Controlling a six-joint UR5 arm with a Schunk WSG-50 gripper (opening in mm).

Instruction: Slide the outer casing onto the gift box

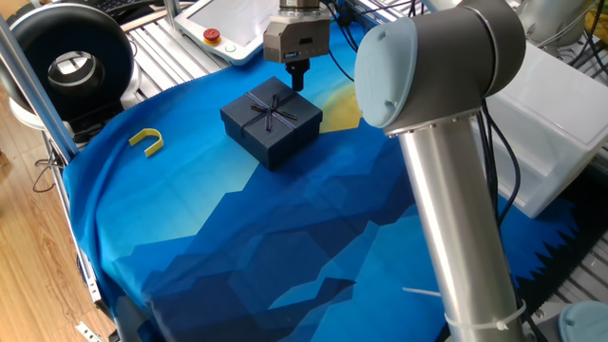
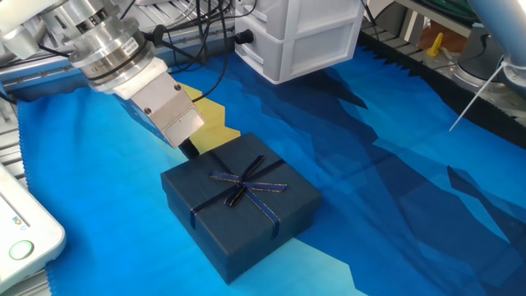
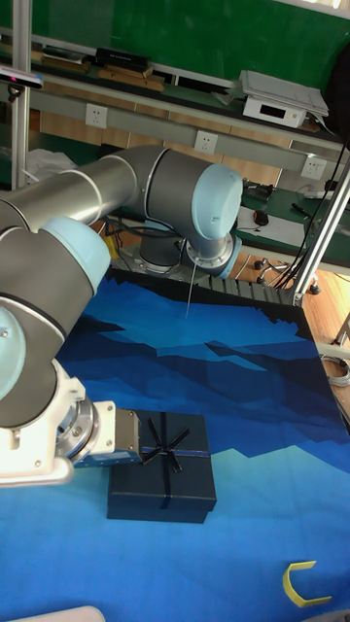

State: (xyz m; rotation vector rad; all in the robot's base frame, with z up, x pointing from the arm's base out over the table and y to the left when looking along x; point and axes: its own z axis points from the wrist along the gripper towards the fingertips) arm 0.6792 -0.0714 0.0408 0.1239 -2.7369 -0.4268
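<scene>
your gift box sits on the blue cloth point(image 1: 285, 247), ribbon up, its lid on | gripper point(image 2: 188, 148) at its back edge, dark fingers together, touching the wall | open cloth on the other three sides; yellow hook point(image 1: 146, 141) well apart | no readable writing

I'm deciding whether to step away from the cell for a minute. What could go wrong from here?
The gripper sits low against one edge of the gift box; a further push could skid it across the smooth blue cloth or tip it. The gift box is in plain view, its lid on. The fingers are clear of the ribbon bow and unlikely to snag it on retreat.
</scene>
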